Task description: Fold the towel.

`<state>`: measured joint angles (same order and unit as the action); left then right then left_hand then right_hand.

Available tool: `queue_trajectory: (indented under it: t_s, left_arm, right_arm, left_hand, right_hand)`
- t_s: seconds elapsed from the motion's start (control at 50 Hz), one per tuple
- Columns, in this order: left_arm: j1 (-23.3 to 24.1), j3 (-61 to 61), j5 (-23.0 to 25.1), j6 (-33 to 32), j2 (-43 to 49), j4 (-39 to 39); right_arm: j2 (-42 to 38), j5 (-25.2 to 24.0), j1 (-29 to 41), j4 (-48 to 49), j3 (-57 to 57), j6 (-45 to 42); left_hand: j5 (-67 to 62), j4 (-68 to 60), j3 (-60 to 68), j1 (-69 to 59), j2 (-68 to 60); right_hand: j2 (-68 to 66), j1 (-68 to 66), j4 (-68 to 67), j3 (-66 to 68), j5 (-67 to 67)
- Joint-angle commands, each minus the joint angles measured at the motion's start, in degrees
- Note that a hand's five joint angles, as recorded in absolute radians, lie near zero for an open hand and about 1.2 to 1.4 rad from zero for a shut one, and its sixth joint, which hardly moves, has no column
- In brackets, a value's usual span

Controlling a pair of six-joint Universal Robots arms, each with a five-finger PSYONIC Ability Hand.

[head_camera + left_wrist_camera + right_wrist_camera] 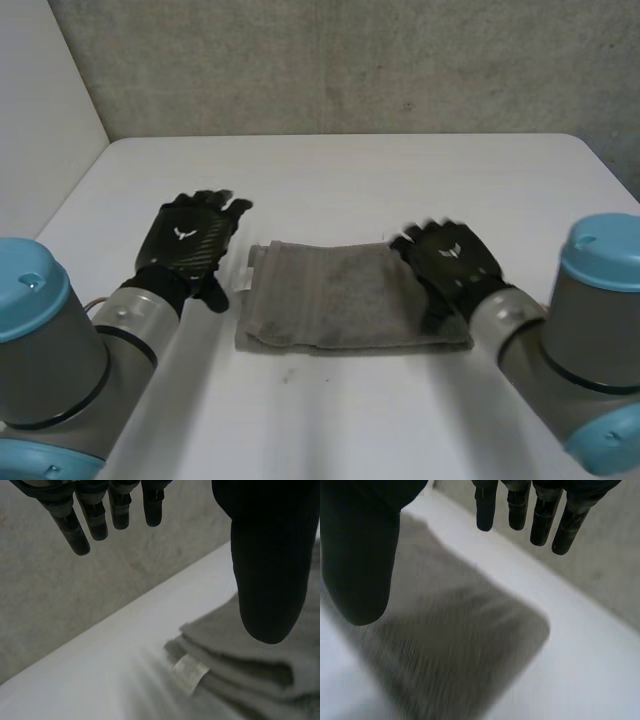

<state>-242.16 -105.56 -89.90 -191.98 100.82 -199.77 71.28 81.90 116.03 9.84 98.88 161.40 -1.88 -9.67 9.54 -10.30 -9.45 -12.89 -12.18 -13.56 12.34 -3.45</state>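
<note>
Towel [350, 298] lies folded on worktop [340, 170]. I read left hand [190, 240] spread beside one end, right hand [452, 262] spread over the other, holding nothing; likely flanking for next fold

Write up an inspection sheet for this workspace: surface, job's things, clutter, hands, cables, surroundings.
Surface: white table, smooth, rounded far corners.
Job's things: grey towel lies flat mid-table, already folded in layers, with a white label at its left end.
Clutter: nothing seen.
Hands: left hand open, beside the towel's left end; right hand open, over the towel's right end; neither is touching the towel.
Cables: nothing seen.
Surroundings: grey concrete wall behind the table.
</note>
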Motion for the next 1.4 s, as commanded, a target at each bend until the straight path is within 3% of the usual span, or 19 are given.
queue_trajectory:
  t_s: [0.02, 0.1, 0.22, 0.42, 0.48, 0.52, 0.58, 0.64, 0.82, 0.84, 0.86, 0.88, 0.9, 0.94, 0.98, 1.1, 1.2, 1.24, 1.4]
  left_arm:
    - [2.21, 1.67, -0.36, 2.74, 2.71, -1.85]
    - [2.13, 0.62, -0.45, 2.75, 3.59, -4.75]
    - [1.51, -1.23, -0.45, 2.75, 3.59, -5.37]
    - [-0.95, -2.55, -0.62, 2.75, 2.89, -5.37]
    - [-1.03, -2.55, -0.71, 2.83, 2.45, -5.28]
    - [-1.03, -2.55, -0.71, 2.83, 2.02, -5.28]
    - [-1.64, -3.07, -0.71, 2.75, 1.22, -5.19]
    - [-2.70, -3.86, -0.63, 2.83, 0.52, -5.19]
    - [-4.11, -4.31, -0.63, 2.83, -0.10, -4.75]
    - [-4.11, -4.31, -0.63, 2.83, -0.10, -4.75]
    - [-4.11, -4.22, -0.63, 2.92, -0.10, -4.67]
    - [-4.11, -4.05, -0.54, 2.84, -0.10, -4.67]
    - [-4.11, -4.04, -0.54, 2.83, -0.10, -4.67]
    - [-3.85, -3.69, -0.54, 2.83, -0.10, -4.67]
    - [-3.41, -3.08, -0.45, 2.75, -0.01, -4.67]
    - [-1.83, -0.35, -0.54, 3.45, -0.01, -3.96]
    - [1.95, 5.34, -0.54, 8.71, 0.78, 1.56]
    - [2.65, 7.01, -0.45, 10.72, 1.56, 3.49]
    - [6.52, 14.76, -0.71, 18.74, 12.36, 10.97]
  right_arm:
    - [-0.88, -5.43, -7.04, 1.57, 7.81, -0.56]
    - [-2.81, -5.61, -7.57, 5.10, 9.05, -0.73]
    - [-3.61, -5.43, -9.76, 12.73, 10.80, -0.99]
    - [-0.88, -2.44, -9.59, 16.96, 8.26, -13.21]
    - [-0.79, -2.18, -4.50, 16.87, 4.30, -15.94]
    - [-2.10, -2.18, 5.04, 16.70, -1.38, -16.64]
    - [-3.52, -2.36, 9.22, 16.52, -3.96, -16.73]
    - [-9.30, -3.41, 17.72, 16.26, -8.78, -17.08]
    - [-19.07, -3.94, 26.79, 16.61, -9.85, -24.64]
    - [-19.25, -3.42, 26.79, 16.96, -9.94, -26.81]
    - [-18.38, -2.63, 26.71, 16.96, -10.02, -28.40]
    - [-18.37, -2.62, 26.71, 16.96, -10.03, -28.42]
    - [-16.80, -2.27, 26.53, 16.44, -10.11, -27.98]
    - [-14.61, -1.49, 25.75, 16.52, -10.20, -26.50]
    - [-12.48, -0.51, 23.98, 16.43, -9.85, -23.93]
    - [-4.57, 1.77, 17.74, 14.85, -8.44, -2.93]
    - [-2.29, 0.10, 10.97, 6.94, -9.85, 13.42]
    - [-3.94, -3.39, 8.08, 1.08, -12.56, 19.81]
    - [-13.52, -6.84, 5.09, -5.97, -17.14, 20.54]
  left_hand:
    - [1.88, -0.33, 0.46, 0.30, -0.55]
    - [1.88, -0.33, 0.46, 0.30, -0.55]
    - [1.88, -0.33, 0.46, 0.30, -0.55]
    - [1.88, -0.33, 0.46, 0.30, -0.55]
    - [1.88, -0.33, 0.46, 0.30, -0.55]
    - [1.88, -0.33, 0.46, 0.30, -0.55]
    - [1.88, -0.33, 0.46, 0.30, -0.55]
    - [1.88, -0.33, 0.46, 0.30, -0.55]
    - [1.88, -0.33, 0.46, 0.30, -0.55]
    - [1.88, -0.33, 0.46, 0.30, -0.55]
    - [1.88, -0.33, 0.46, 0.30, -0.55]
    - [1.88, -0.33, 0.46, 0.30, -0.55]
    - [1.88, -0.33, 0.46, 0.30, -0.55]
    - [1.88, -0.33, 0.46, 0.30, -0.55]
    - [1.88, -0.33, 0.46, 0.30, -0.55]
    - [1.88, -0.33, 0.46, 0.30, -0.55]
    - [1.88, -0.33, 0.46, 0.30, -0.55]
    - [1.88, -0.33, 0.46, 0.30, -0.55]
    - [1.66, -0.54, 0.67, 0.09, -0.76]
  right_hand:
    - [-2.69, -3.40, -2.02, 3.24, -2.13]
    - [-18.55, -19.26, -17.89, 19.10, -18.00]
    - [-67.00, -67.70, -66.33, 67.54, -66.44]
    - [-67.11, -67.82, -66.44, 67.66, -66.55]
    - [-67.11, -67.82, -66.44, 67.66, -66.55]
    - [-67.11, -67.82, -66.44, 67.66, -66.55]
    - [-67.11, -67.82, -66.44, 67.66, -66.55]
    - [-67.11, -67.82, -66.44, 67.66, -66.55]
    - [-67.11, -67.82, -66.44, 67.66, -66.55]
    - [-59.34, -60.05, -58.67, 59.89, -58.79]
    - [-33.45, -34.16, -32.78, 34.00, -32.90]
    - [-33.19, -33.90, -32.52, 33.74, -32.64]
    - [-7.54, -8.25, -6.88, 8.09, -6.99]
    - [2.89, 2.18, 3.56, -2.34, 3.45]
    - [2.89, 2.18, 3.56, -2.34, 3.45]
    - [2.89, 2.18, 3.56, -2.34, 3.45]
    - [2.89, 2.18, 3.56, -2.34, 3.45]
    - [2.89, 2.18, 3.56, -2.34, 3.45]
    - [2.89, 2.18, 3.56, -2.34, 3.45]
